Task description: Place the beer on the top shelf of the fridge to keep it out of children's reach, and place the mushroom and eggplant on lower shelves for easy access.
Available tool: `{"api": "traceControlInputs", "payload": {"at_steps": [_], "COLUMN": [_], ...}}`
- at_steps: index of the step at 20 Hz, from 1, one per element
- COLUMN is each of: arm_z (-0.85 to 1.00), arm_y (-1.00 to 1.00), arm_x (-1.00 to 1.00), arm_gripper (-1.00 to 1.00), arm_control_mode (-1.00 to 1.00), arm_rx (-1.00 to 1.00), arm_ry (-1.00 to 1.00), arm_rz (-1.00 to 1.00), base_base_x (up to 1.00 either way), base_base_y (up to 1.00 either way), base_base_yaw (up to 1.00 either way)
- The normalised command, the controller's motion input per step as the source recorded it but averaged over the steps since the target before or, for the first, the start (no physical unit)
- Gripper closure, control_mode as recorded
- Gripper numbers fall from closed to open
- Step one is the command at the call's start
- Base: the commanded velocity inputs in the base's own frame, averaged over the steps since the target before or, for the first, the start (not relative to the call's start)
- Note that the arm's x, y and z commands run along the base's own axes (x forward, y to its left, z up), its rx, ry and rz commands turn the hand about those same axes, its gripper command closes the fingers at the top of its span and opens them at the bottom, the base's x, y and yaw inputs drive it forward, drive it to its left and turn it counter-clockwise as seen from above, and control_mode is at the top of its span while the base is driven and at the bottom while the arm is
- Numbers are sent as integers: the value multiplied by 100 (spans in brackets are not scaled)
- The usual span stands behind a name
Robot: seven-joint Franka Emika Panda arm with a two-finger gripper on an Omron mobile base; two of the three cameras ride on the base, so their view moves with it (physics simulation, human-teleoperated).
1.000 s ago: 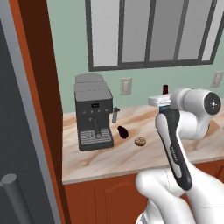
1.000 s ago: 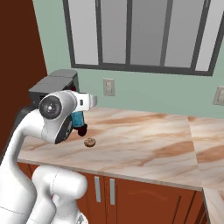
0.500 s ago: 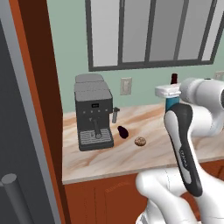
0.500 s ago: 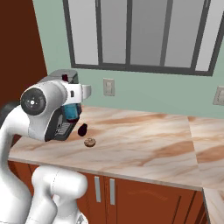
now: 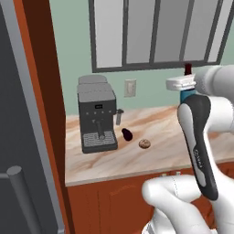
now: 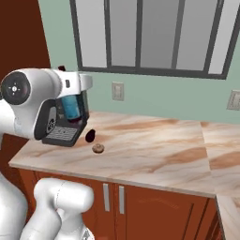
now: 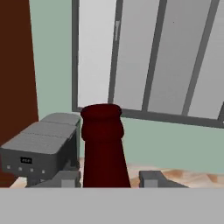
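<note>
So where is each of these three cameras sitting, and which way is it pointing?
Left base view: behind the arm on its left, facing the counter; the white arm rises at lower right, lifting the beer.
Right base view: behind on the right, same counter; the arm rises at lower left.
Hand view: on the hand, looking along the gripper past the beer's red cap toward the window.
All share the coffee machine; both base views show the eggplant and mushroom.
</note>
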Motion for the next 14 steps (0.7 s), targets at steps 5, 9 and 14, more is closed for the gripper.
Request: {"api": "traceControlInputs", "payload": {"at_steps": [5, 9, 14], "arm_z": [0, 0, 0], "arm_y": [0, 0, 0], "arm_x": [0, 0, 0], "arm_gripper": [100, 100, 100], "arm_control_mode": [100, 100, 100], "arm_rx": [0, 0, 0], "arm_ry": [0, 0, 0], "arm_rz": [0, 0, 0], "base_base_x": [-97, -90, -42], "base_base_y": [1, 19, 39], "base_base_yaw": [5, 19, 38]}}
